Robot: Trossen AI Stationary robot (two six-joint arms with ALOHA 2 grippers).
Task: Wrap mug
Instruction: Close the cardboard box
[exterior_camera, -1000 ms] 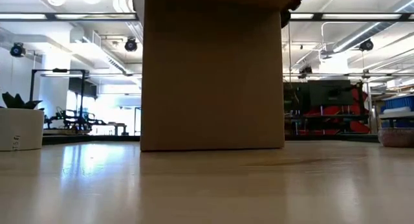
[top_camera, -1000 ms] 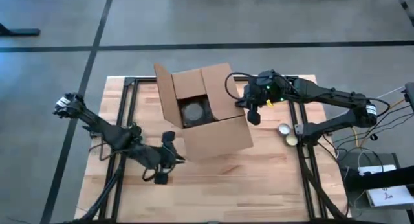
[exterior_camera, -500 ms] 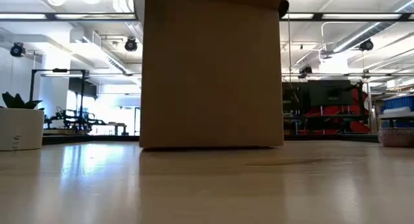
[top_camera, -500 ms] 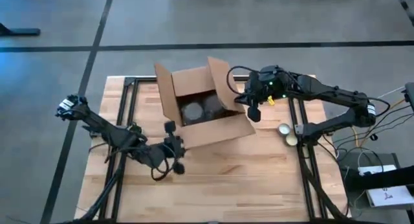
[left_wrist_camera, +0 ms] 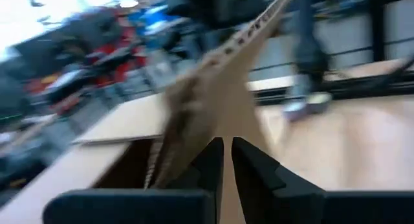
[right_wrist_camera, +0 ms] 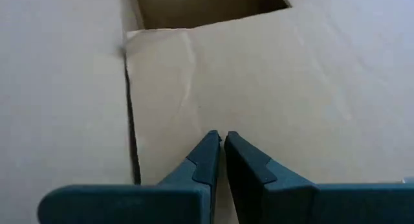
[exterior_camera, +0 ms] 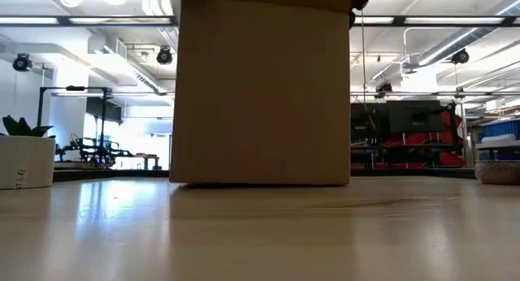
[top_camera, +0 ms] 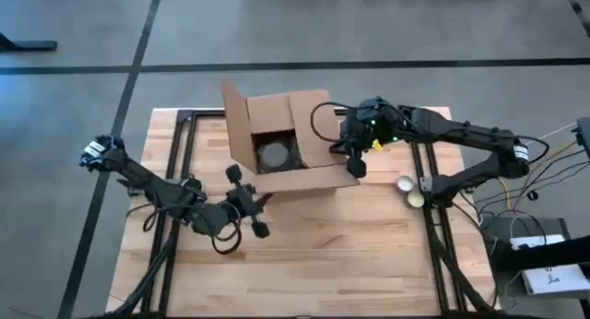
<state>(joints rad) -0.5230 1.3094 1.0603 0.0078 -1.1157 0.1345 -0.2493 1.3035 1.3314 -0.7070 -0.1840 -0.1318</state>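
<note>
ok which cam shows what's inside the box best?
High view. Looking straight down, it shows the open cardboard box with a dark round object inside. Low view shows only the box's closed side wall. Both wrist views show cardboard flaps close up, nothing of the contents.

Even, bright overhead light fills the room; ceiling strip lights (exterior_camera: 455,21) show in the low view and throw a pale glare across the table (exterior_camera: 260,232), whose near part is soft and out of focus. The cardboard box (exterior_camera: 260,90) faces that camera in shade, with a thin dark shadow under it. The left wrist view is heavily smeared by motion blur, everything beyond the left gripper (left_wrist_camera: 225,153) streaked. Past the right gripper (right_wrist_camera: 222,149), the cardboard is flatly lit and cool-toned.
</note>
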